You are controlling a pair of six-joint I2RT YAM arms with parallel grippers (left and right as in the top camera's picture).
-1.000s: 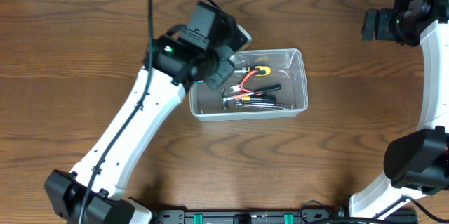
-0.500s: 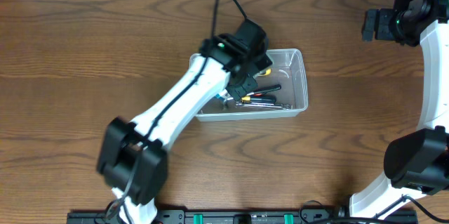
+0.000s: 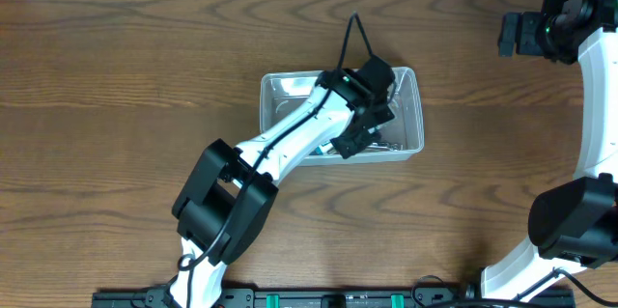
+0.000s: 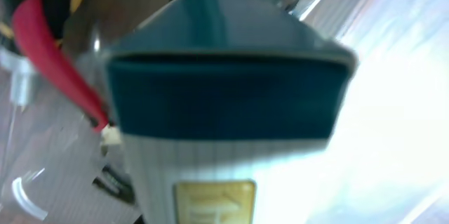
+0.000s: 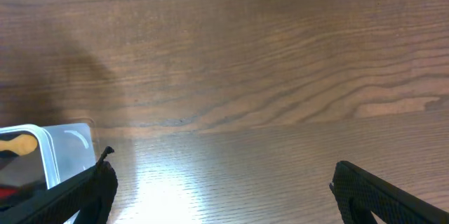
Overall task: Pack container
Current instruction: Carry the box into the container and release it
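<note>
Since the half second before, the left arm has swung further right across the container [image 3: 280, 105], so its left hand [image 3: 359, 132] now hangs over the right half of the bin, low among the tools. The container sits at the middle of the counter [image 3: 116, 57], long side running left to right.

From the left wrist view I see only a blurred teal-and-white block [image 4: 224, 90] filling the frame, with a red handle [image 4: 49, 55] behind it. The fingers do not show, but this hand still grips the block. The right hand [image 5: 221, 185] waits well apart at the far right corner, fingers spread wide with nothing between them.

As for handling, the bin looks like thin clear plastic: light by itself, fairly stiff at the rim, with walls that likely give under a squeeze. Its smooth sides would probably slip. With metal tools inside it should weigh more and may tip toward them. I judge the rim along a short wall the best place to pinch, one finger inside and one outside.
</note>
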